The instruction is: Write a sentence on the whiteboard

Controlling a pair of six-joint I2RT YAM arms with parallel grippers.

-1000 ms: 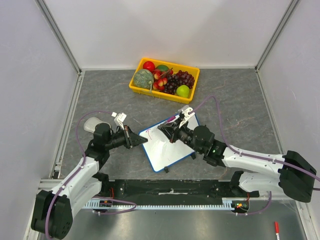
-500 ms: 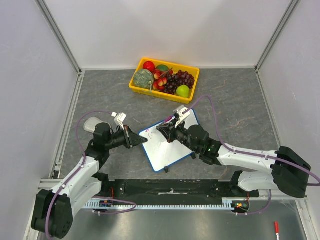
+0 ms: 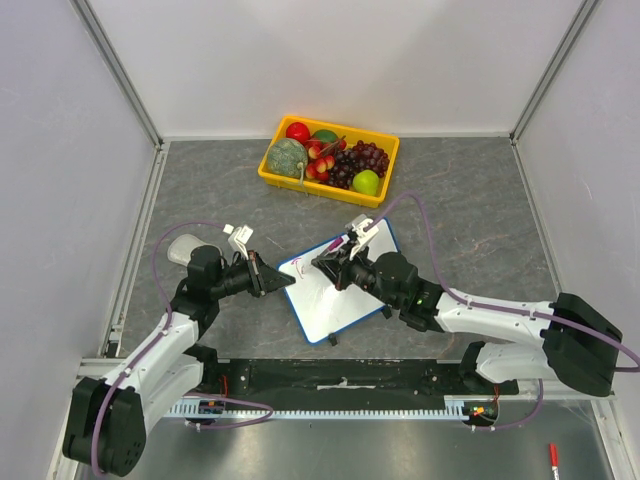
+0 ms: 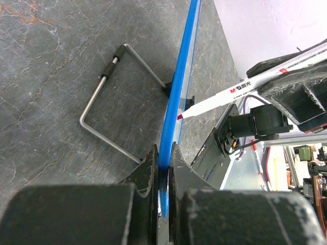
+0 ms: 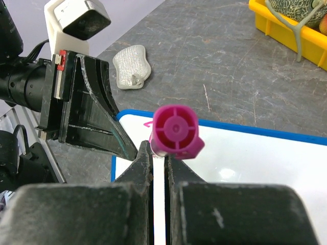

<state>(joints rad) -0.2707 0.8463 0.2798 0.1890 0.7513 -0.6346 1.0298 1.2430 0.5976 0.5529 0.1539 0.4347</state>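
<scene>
The whiteboard [image 3: 325, 305], with a faint pink start of the sentence [image 5: 147, 123] near its corner, sits between both grippers, its blue rim pinched by the left gripper [image 4: 162, 153], the right gripper [image 5: 157, 153] above it clamping a magenta marker [image 5: 175, 131], and the yellow fruit basket [image 3: 310, 189] well beyond.

Bright even light, soft shadows; wrist foregrounds blurred; glare spot on whiteboard [image 5: 255, 163].

A robotics lab cell: plain white panels [image 3: 350, 60] in aluminium framing [image 3: 118, 75] enclose a grey desk [image 3: 470, 200], with a slotted cable duct [image 3: 300, 408] along its near edge.
</scene>
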